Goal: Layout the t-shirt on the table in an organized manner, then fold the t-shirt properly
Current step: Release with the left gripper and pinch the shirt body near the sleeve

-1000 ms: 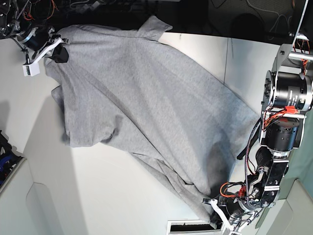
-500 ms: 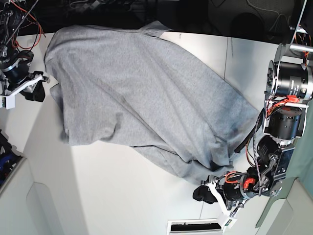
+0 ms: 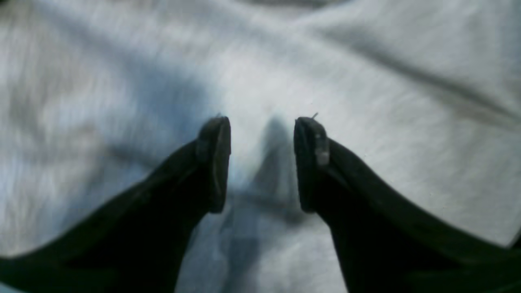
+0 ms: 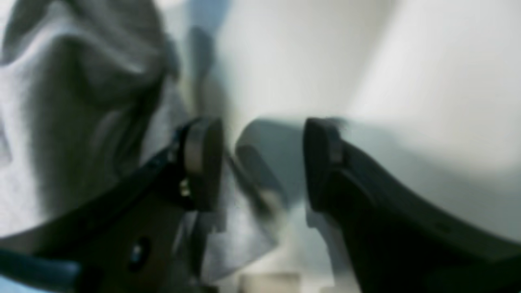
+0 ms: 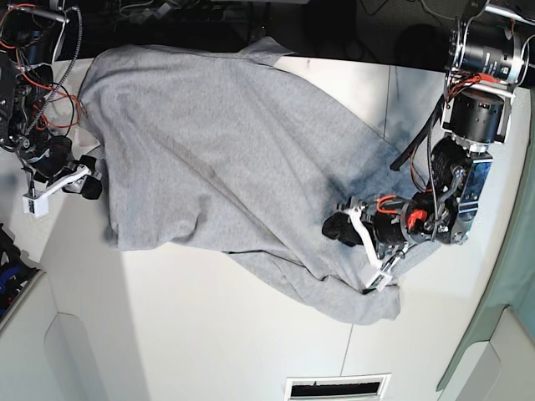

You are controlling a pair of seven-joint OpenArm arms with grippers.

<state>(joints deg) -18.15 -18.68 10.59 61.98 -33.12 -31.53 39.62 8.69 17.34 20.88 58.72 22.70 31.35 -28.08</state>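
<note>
The grey t-shirt [image 5: 234, 167] lies spread and wrinkled across the white table [image 5: 209, 334], plain side up, one sleeve at the back edge. My left gripper [image 5: 351, 249] hovers over the shirt's right part, above its lower hem. In the left wrist view the left gripper [image 3: 262, 134] is open, with only grey t-shirt fabric [image 3: 366, 101] beneath it. My right gripper [image 5: 63, 192] sits at the shirt's left edge. The right wrist view shows the right gripper [image 4: 262, 134] open and empty, folds of the t-shirt [image 4: 81, 81] to its left and bare table [image 4: 407, 81] to its right.
A dark seam [image 5: 389, 100] runs across the table near the left arm. A slotted vent [image 5: 334, 387] lies at the front edge. Cables and dark clutter [image 5: 167, 17] line the back. A blue object [image 5: 10, 267] sits at the far left.
Both grippers have opened and let go of the shirt, which has settled onto the table. The left arm moved from the front edge up over the shirt. The right arm moved down the shirt's left side.
</note>
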